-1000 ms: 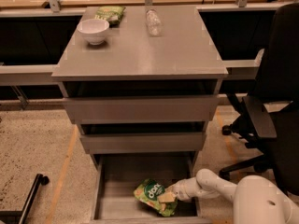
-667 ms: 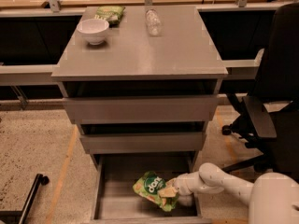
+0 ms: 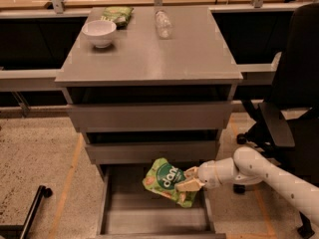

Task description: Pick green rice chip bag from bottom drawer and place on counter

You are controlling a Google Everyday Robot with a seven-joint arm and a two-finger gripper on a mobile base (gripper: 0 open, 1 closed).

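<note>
Reaching in from three o'clock, the gripper [image 3: 189, 181] is clenching the green rice chip bag [image 3: 163, 178] over the back of the open bottom drawer [image 3: 149, 219], apparently holding it off the floor, while placing it on the counter [image 3: 149, 56] at twelve o'clock is remaining undone.
</note>
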